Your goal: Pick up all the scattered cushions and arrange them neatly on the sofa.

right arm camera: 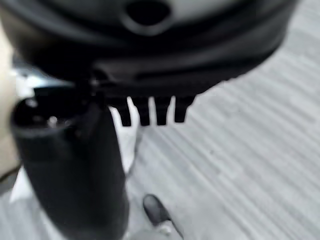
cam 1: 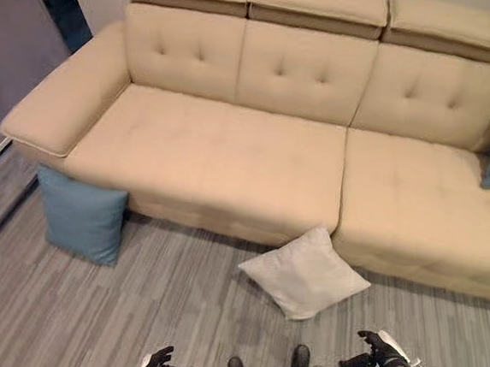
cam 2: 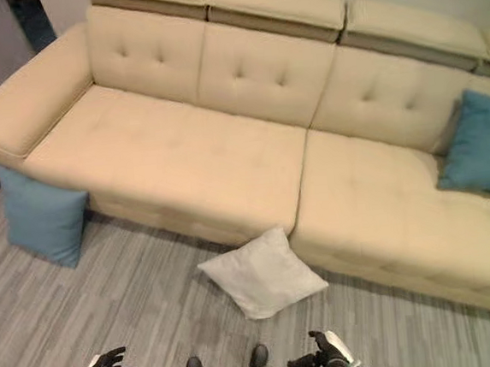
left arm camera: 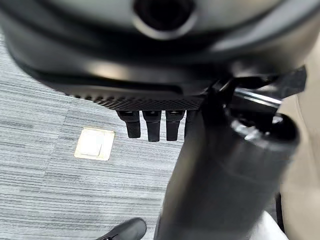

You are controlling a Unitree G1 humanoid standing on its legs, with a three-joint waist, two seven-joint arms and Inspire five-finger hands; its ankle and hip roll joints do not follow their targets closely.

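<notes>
Left wrist view: left hand (left arm camera: 150, 125) relaxed, holding nothing.

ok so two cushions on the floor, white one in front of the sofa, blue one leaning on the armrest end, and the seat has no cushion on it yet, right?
Not quite: the sofa already holds a blue cushion, propped against the backrest at its right end, as the right eye view shows. The rest stands: the white cushion lies on the floor in front, and the other blue cushion leans on the armrest end.

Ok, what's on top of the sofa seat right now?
One blue square cushion leans against the backrest at the right end of the beige tufted sofa; what lies behind it is covered. The other seat surface is bare.
</notes>
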